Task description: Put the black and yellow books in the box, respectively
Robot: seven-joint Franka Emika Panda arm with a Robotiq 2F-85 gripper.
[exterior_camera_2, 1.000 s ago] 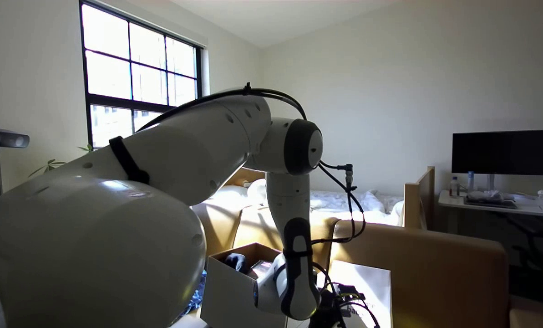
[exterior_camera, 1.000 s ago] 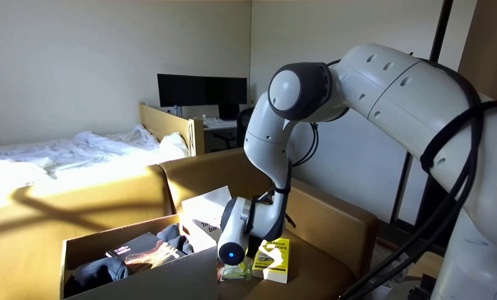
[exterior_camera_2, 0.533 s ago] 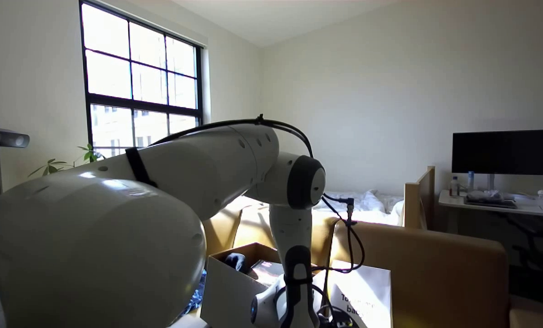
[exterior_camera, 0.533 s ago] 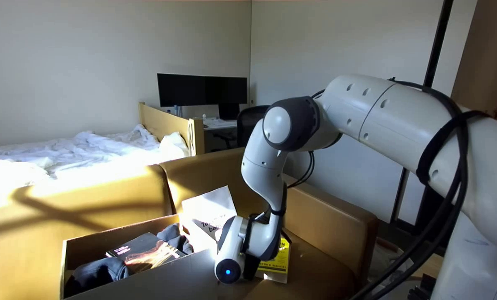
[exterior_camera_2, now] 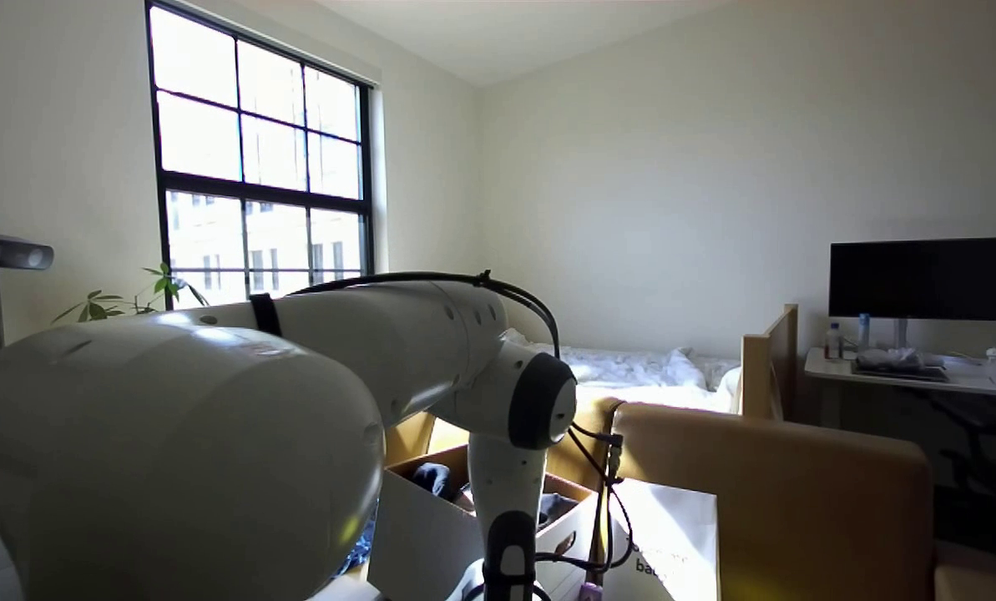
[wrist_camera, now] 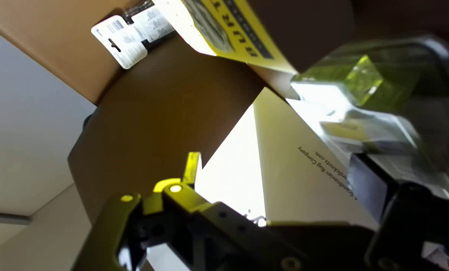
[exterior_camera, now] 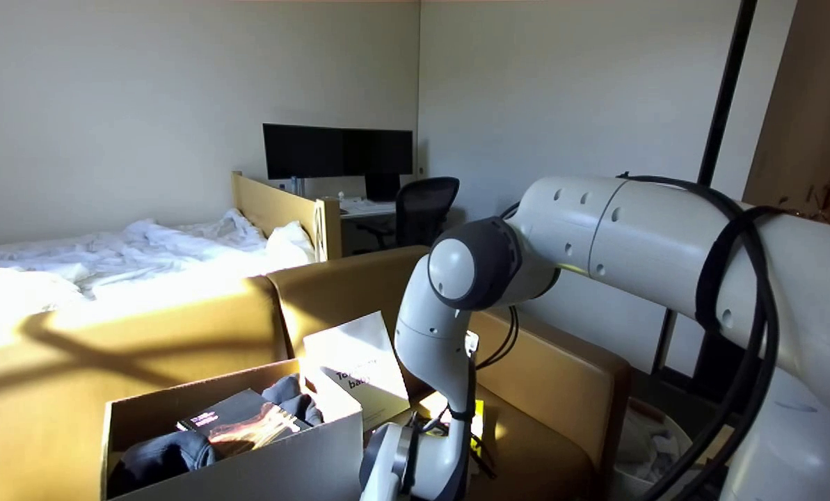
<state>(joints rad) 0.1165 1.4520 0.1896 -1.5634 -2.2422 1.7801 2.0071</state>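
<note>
Pale walls enclose a sunlit bedroom, with a dark-framed window in an exterior view and a rumpled white bed behind a tan sofa. Farther back are a wide black monitor and a dark office chair.

The box shows in both exterior views, in front of the sofa's backrest. Inside it the black book lies at a slight tilt among dark cloth, fiery streaks running over its cover.

The yellow book is outside the box, on the sofa seat. In an exterior view the white robot arm covers most of it; in the wrist view its cover fills the upper part, the letters "BURT" readable. Near it are a white card with a barcode and a clear plastic package with something green in it.

The tool is released, its two fingers spread well apart, and the yellow book is clear of both. Beyond the fingers, a pale panel bears the words "Scandinavian Rug Company".
</note>
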